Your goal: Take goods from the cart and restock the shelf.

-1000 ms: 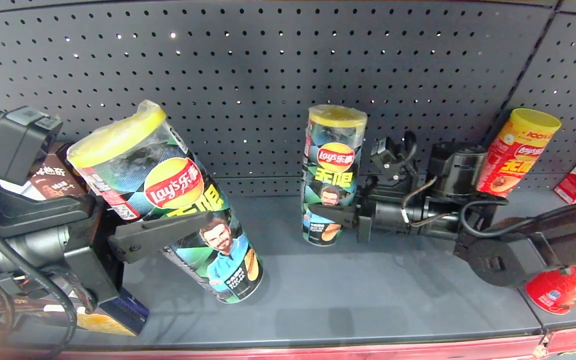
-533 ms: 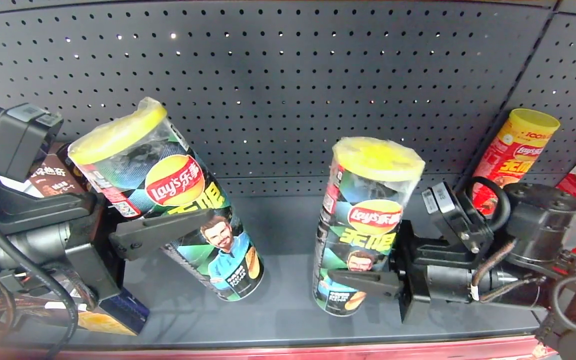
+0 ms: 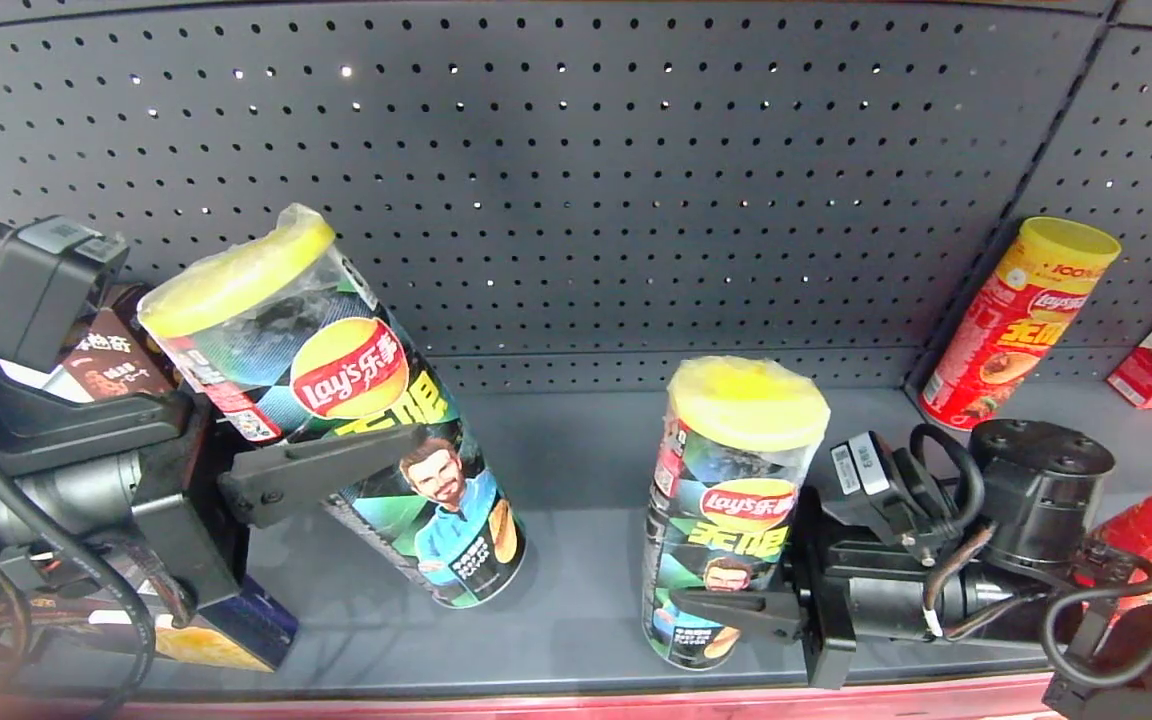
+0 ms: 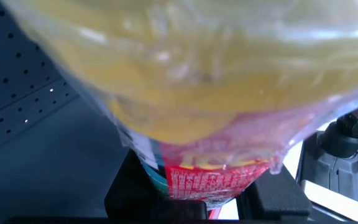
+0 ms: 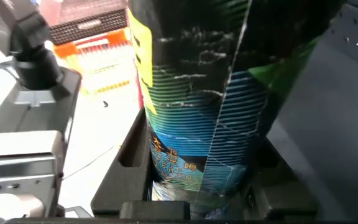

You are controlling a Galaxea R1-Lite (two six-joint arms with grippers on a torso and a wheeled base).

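Yellow-lidded can [image 3: 736, 470], clamped in right gripper [image 3: 711, 605], is coming down-frame toward shelf [image 3: 576, 560] front, likely for placement; left gripper [image 3: 376, 445] is clamping second can [image 3: 336, 390].

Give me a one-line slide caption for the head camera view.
Left gripper holds a tilted yellow-lidded green-and-black chip canister, right gripper an upright matching canister, at the dark grey pegboard shelf.

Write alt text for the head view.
The left gripper holds a tilted green can, the right gripper an upright green can, both yellow-lidded, at a dark grey shelf. A red can stands at the back right.
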